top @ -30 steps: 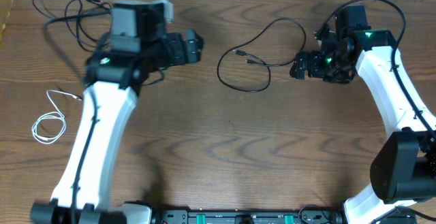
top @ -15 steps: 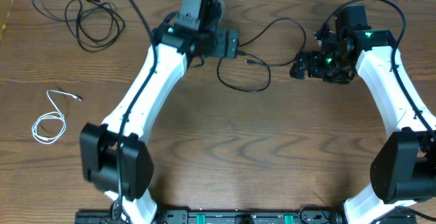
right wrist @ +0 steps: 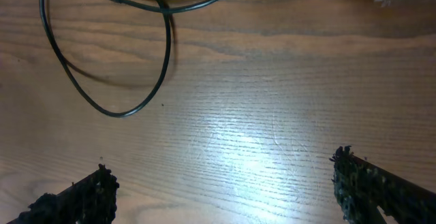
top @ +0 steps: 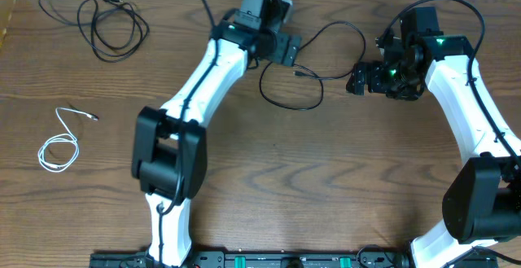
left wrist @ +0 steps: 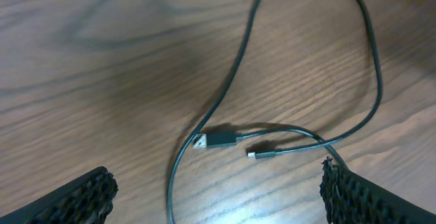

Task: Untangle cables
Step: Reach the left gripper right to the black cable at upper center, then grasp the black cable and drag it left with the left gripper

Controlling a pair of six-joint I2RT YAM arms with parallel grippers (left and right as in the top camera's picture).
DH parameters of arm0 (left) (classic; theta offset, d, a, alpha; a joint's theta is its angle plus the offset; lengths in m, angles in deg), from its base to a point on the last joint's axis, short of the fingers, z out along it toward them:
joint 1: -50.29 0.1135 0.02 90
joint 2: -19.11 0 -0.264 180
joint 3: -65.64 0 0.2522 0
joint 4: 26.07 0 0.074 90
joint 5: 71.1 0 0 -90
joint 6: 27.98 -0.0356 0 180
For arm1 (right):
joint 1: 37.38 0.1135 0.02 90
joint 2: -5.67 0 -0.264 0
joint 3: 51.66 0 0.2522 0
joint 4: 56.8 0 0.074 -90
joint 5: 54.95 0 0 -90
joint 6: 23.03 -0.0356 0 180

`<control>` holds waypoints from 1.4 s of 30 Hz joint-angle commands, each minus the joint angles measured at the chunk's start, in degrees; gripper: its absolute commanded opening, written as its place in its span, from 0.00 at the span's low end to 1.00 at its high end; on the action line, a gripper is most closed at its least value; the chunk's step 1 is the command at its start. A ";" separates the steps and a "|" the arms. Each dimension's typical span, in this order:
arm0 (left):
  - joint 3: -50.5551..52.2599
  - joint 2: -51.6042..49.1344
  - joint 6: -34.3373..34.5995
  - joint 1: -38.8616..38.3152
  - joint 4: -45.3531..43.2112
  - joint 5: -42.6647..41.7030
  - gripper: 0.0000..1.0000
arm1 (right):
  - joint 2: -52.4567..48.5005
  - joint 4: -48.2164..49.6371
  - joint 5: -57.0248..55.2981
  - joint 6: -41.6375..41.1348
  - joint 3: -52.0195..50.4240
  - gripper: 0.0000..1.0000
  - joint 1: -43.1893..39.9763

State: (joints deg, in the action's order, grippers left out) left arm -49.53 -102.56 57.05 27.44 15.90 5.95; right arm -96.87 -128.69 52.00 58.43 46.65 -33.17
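Black cable (left wrist: pixel 377 81) lies in a loose loop, plugs (left wrist: pixel 218 139) crossing. Your left gripper (top: pixel 290 51) hovers over them, fingers spread, probably lining up an end-grab. Right gripper (top: pixel 356 81) is also spread, empty.

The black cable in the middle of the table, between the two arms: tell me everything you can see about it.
The black cable is thin and rubbery-looking. It lies flat on the wooden table in a loose open loop that crosses itself, with no knot visible. Its two ends lie close together: a larger flat USB-type plug with a metal tip, and a much smaller plug. The left gripper is above them, open, not holding the cable.
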 commanded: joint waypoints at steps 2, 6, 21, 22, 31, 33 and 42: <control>-0.68 -3.48 -6.91 -2.47 -2.25 0.59 0.98 | 0.20 -0.20 0.57 0.42 -0.26 0.99 0.39; -0.68 -6.36 -10.97 -4.61 -3.06 0.59 0.97 | 0.20 -0.22 0.57 0.42 -0.26 0.99 0.39; -0.24 -11.98 -21.62 -6.69 -5.18 0.61 0.97 | 0.20 -1.51 0.55 0.44 -0.26 0.99 0.39; -0.17 -12.13 -21.62 -6.69 -5.79 0.61 0.97 | 0.20 -1.51 0.55 0.44 -0.26 0.99 0.39; -0.09 -12.96 -23.89 -6.71 -10.56 0.63 0.96 | 0.20 -1.51 0.55 0.46 -0.26 0.99 0.39; -0.09 -13.29 -26.45 -6.71 -10.80 0.66 0.95 | 0.20 -1.51 0.55 0.46 -0.26 0.99 0.39; -0.07 -15.47 -28.87 -6.69 -10.73 3.19 0.90 | 0.20 -1.49 0.55 0.46 -0.26 0.99 0.39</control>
State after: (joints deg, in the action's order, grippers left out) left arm -49.50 -115.85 30.01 20.53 4.77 7.26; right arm -96.87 -130.06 52.00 58.43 46.65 -33.17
